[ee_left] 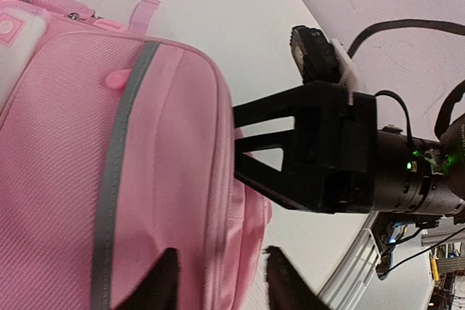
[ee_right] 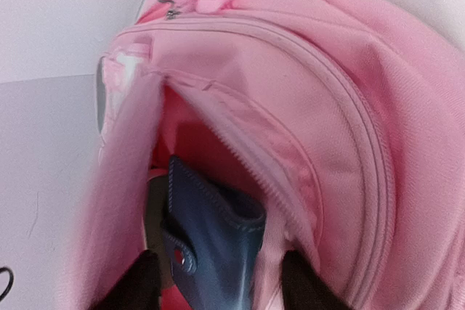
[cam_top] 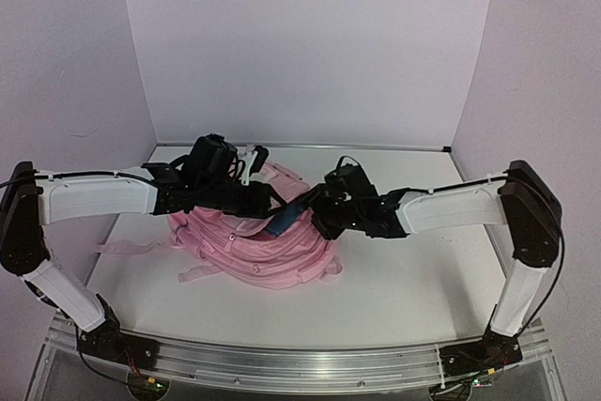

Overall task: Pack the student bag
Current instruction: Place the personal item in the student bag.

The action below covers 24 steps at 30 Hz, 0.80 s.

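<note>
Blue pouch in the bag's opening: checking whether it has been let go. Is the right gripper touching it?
Cannot tell. Right wrist view: one finger of the right gripper clears the blue pouch; the other borders its edge, blurred.

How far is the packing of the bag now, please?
Done: the bag is unzipped, and a blue pouch sits partly inside its opening. In hand: the right gripper stands open around the pouch, which sticks out. Remaining: probably push it fully in and zip the bag.
</note>
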### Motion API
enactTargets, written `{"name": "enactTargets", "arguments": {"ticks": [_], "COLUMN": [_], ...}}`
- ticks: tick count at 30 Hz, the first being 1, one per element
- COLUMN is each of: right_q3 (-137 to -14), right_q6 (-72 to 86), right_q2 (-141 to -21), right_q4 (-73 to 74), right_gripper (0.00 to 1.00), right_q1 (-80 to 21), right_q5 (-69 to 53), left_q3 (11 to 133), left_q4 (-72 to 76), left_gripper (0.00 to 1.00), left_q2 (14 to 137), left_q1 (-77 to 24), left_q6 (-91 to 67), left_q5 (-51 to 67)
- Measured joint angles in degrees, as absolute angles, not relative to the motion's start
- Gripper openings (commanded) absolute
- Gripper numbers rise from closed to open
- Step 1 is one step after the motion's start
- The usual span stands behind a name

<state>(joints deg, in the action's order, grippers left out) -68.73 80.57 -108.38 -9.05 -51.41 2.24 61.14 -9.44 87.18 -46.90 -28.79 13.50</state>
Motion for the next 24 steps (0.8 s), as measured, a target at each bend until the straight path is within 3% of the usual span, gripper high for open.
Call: {"name": "enactTargets", "arguments": {"ticks": [5,12,18,24], "right_q3": [-58.9,-52.8,-59.6,-68.5], "right_q6": [80.0,76.4,69.0,65.6], "right_q2": [-96.5,-85.1,-84.2,-90.3], "right_q4": [-8.1,-2.3,4.6,6.8], "right_gripper": [0.74,0.71,0.56,0.53], "right_q1": [-51.4,-51.8,-56.4,-63.9], "right_q5": [7.6,14.8,17.3,15.9], "left_q3": [61.1,58.5,52.8,44.3], "left_q4": [-8.4,-9.7,-12.5,-15.5], "left_gripper": [0.88,1.00,0.99,0.86], "left_q2": [87.0,80.2,72.6,68.2], "left_q1": [-47.6,-45.4,-34.4,-22.6], "left_q6": [-30.3,-33.8,-39.4,-43.9], "left_q5": [14.7,13.2,13.3,14.7]}}
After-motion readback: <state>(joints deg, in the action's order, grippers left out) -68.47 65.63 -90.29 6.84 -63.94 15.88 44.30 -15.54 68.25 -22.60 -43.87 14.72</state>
